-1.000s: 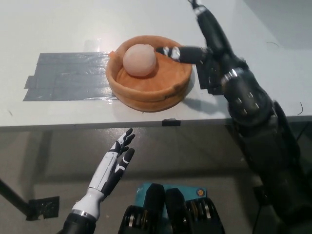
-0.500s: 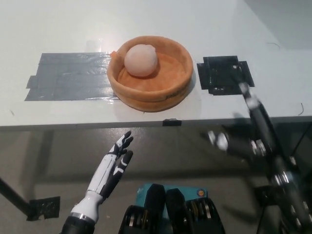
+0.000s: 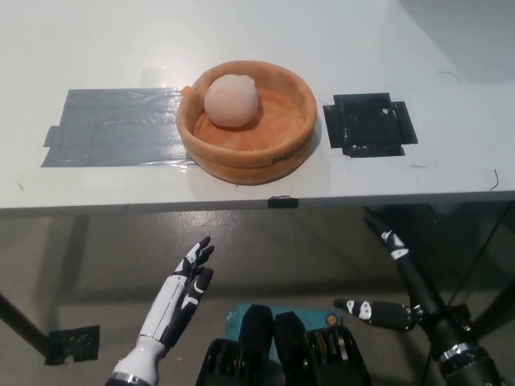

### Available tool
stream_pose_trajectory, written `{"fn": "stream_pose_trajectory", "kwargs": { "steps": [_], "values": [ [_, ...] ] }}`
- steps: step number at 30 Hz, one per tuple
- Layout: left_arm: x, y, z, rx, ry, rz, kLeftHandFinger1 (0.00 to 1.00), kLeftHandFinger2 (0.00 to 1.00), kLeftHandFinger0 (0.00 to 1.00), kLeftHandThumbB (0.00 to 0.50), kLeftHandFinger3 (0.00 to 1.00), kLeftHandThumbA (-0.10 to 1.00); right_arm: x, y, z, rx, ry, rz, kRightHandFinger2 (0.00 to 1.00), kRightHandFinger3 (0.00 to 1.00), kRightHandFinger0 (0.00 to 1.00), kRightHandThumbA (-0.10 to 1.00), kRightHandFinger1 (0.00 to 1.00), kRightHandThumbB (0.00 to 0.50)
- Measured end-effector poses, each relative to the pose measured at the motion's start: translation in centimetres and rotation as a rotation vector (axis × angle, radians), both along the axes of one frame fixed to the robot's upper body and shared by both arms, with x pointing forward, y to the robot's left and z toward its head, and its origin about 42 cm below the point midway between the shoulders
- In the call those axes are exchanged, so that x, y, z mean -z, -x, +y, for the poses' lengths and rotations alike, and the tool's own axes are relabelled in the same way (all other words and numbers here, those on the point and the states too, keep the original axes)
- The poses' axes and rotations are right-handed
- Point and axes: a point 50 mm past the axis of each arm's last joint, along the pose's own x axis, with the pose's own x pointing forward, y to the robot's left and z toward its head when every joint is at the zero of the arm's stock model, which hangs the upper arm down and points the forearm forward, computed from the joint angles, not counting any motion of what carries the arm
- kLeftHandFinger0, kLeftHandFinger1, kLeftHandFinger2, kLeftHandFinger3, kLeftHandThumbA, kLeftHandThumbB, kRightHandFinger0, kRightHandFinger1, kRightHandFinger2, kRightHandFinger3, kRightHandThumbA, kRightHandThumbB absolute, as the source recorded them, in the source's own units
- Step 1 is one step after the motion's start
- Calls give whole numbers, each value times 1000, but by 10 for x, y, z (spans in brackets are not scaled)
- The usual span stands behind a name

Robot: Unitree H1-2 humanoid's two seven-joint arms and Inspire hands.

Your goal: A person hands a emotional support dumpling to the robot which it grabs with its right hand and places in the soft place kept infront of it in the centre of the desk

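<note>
The pale pink dumpling (image 3: 232, 100) lies in the orange soft round bowl (image 3: 278, 153) at the middle of the white desk, towards the bowl's left side. My black right hand (image 3: 398, 285) is below the desk's front edge at the lower right, open, fingers spread, holding nothing. My white left hand (image 3: 181, 285) rests open at the lower left, below the desk edge.
A grey tape patch (image 3: 113, 127) lies left of the bowl and a black tape patch (image 3: 368, 124) right of it on the white desk (image 3: 241, 32). The desk's front edge (image 3: 161, 207) runs across the middle of the view, floor below.
My right arm has drawn back from the bowl, off the desk, and dropped below the front edge. The dumpling stays in the bowl. The left hand has barely moved.
</note>
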Motion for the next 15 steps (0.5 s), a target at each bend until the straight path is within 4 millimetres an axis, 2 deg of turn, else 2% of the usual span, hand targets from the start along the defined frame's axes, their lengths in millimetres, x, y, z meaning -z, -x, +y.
{"fn": "stream_pose_trajectory", "kwargs": {
  "steps": [1,5,8,15],
  "values": [
    [0,0,0,-4,4,-3,1000,1000,1000,146,1000,1000,2,0,0,-4,1,6,1000,1000,1000,1000,1000,350],
    [0,2,-1,-11,18,-10,1000,1000,1000,158,1000,1000,6,1,1,-20,-3,21,1000,1000,1000,1000,1000,340],
    [5,7,-2,-19,29,3,1000,1000,1000,146,1000,1000,10,4,2,-34,-5,31,1000,1000,1000,1000,1000,337],
    [19,26,4,-56,41,43,1000,1000,1000,189,1000,1000,20,9,9,-80,2,68,1000,1000,1000,1000,1000,352]
  ]
}}
